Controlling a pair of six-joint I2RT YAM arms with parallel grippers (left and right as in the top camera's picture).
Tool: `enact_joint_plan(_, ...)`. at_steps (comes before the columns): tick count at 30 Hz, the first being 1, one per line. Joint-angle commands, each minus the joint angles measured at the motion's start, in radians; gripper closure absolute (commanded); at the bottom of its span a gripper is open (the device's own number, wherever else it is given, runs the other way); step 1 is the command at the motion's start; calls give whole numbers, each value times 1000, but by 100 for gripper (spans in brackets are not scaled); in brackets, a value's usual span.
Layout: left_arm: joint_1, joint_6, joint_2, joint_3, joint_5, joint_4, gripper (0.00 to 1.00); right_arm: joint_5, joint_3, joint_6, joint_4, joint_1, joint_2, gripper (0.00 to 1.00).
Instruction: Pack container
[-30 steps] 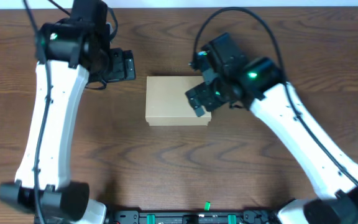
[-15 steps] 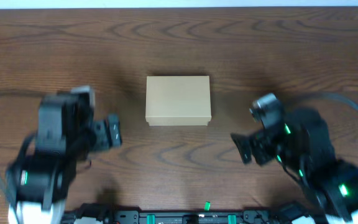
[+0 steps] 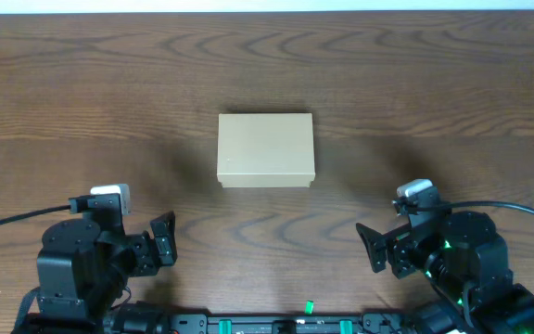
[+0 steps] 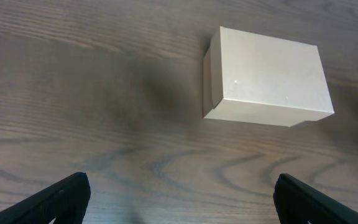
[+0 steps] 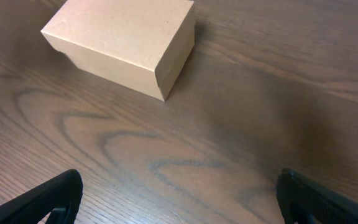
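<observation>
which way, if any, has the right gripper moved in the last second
Yes: the right gripper withdrew from the cardboard box's right edge toward the table's near edge.

It looks like a robot lab: a brown wooden tabletop (image 3: 434, 74) with two black robot arms (image 3: 77, 269) and their cables (image 3: 17, 221) at one edge.

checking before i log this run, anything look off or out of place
Nothing stands out. The container sits closed on the table, lid flat, no visible dents. The left gripper and right gripper are open, empty, well apart from it.
</observation>
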Motion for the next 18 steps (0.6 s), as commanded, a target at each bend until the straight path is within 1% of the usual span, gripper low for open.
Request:
enact_joint_plan(1, 3, 7, -2, -8, 3, -5, 5, 11, -9, 16, -3, -8, -3, 1)
enact_joint_plan(9, 3, 7, -2, -8, 3, -5, 5, 11, -9, 16, -2, -8, -3, 1)
enact_joint_plan(11, 3, 9, -2, -8, 1, -38, 5, 11, -9, 16, -2, -8, -3, 1)
enact_joint_plan(12, 3, 26, -2, -8, -29, -48, 5, 11, -9, 16, -2, -8, -3, 1)
enact_joint_plan(15, 5, 26, -42, -20, -109, -37, 5, 11, -9, 16, -2, -8, -3, 1)
enact_joint_plan(17, 9, 46, -93, -46, -136, -16, 5, 11, -8, 16, -2, -8, -3, 1)
enact_joint_plan(18, 11, 75, -124, -64, -135, -3, 5, 11, -9, 16, -2, -8, -3, 1)
